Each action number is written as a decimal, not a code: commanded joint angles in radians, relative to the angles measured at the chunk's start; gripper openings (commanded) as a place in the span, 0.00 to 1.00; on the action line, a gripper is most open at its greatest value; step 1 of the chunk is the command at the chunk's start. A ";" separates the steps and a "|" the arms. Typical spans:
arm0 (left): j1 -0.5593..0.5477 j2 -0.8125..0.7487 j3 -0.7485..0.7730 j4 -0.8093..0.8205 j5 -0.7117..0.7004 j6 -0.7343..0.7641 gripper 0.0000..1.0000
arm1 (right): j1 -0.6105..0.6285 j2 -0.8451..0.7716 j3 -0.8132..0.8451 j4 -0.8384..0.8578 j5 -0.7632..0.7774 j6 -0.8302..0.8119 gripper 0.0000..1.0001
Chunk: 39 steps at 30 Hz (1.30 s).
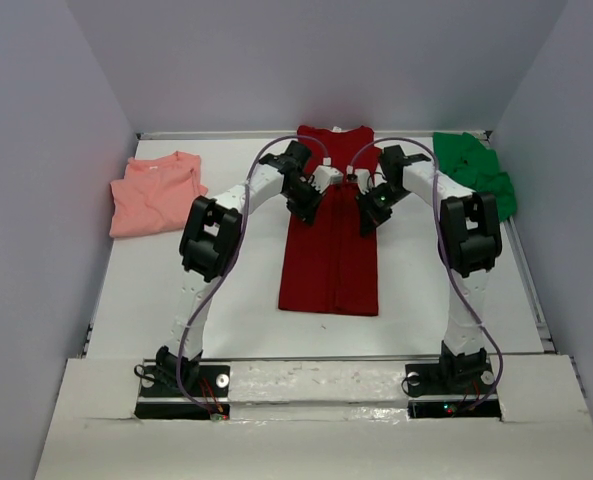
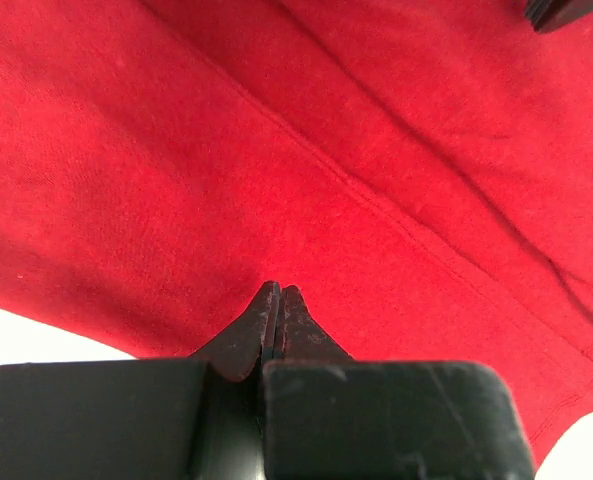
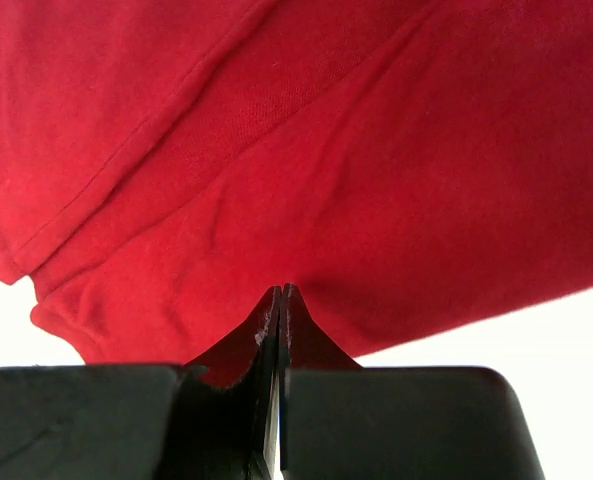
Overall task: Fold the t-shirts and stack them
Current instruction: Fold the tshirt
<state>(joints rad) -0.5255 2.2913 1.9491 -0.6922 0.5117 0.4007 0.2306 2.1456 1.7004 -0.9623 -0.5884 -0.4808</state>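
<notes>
The dark red t-shirt (image 1: 331,262) lies in the middle of the table, folded lengthwise into a long strip with its collar at the far end. It fills the left wrist view (image 2: 276,150) and the right wrist view (image 3: 356,170). My left gripper (image 1: 305,208) hangs over the strip's upper left part and my right gripper (image 1: 369,218) over its upper right part. Both are shut, left tips (image 2: 279,289) and right tips (image 3: 284,289) pressed together just above the cloth, with nothing pinched between them. The salmon pink t-shirt (image 1: 156,195) lies at the left, the bright green one (image 1: 476,172) crumpled at the far right.
The white table (image 1: 426,290) is walled by grey panels at the left, back and right. Bare table shows beside the red cloth (image 2: 36,330) (image 3: 546,330). A dark part of the other gripper (image 2: 566,12) pokes into the left wrist view's top right corner.
</notes>
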 commanded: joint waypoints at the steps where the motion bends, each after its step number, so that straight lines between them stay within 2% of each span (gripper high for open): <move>1: 0.004 0.004 0.008 -0.038 0.022 0.013 0.00 | 0.007 0.036 0.028 -0.038 -0.033 -0.024 0.00; 17: 0.007 0.115 0.096 -0.010 -0.041 -0.019 0.00 | 0.007 0.169 0.085 0.030 0.048 -0.016 0.00; 28: 0.012 0.237 0.310 -0.036 -0.067 -0.049 0.00 | 0.007 0.258 0.246 0.023 0.192 -0.028 0.00; 31: 0.012 0.234 0.310 -0.030 -0.073 -0.053 0.00 | 0.007 0.267 0.288 0.027 0.257 -0.025 0.00; 39: 0.021 0.201 0.300 -0.006 -0.120 -0.069 0.00 | -0.014 0.257 0.349 0.037 0.300 -0.007 0.00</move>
<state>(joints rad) -0.5129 2.5061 2.2345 -0.6964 0.4488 0.3454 0.2302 2.3734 2.0171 -1.0161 -0.4171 -0.4564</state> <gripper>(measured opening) 0.011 0.009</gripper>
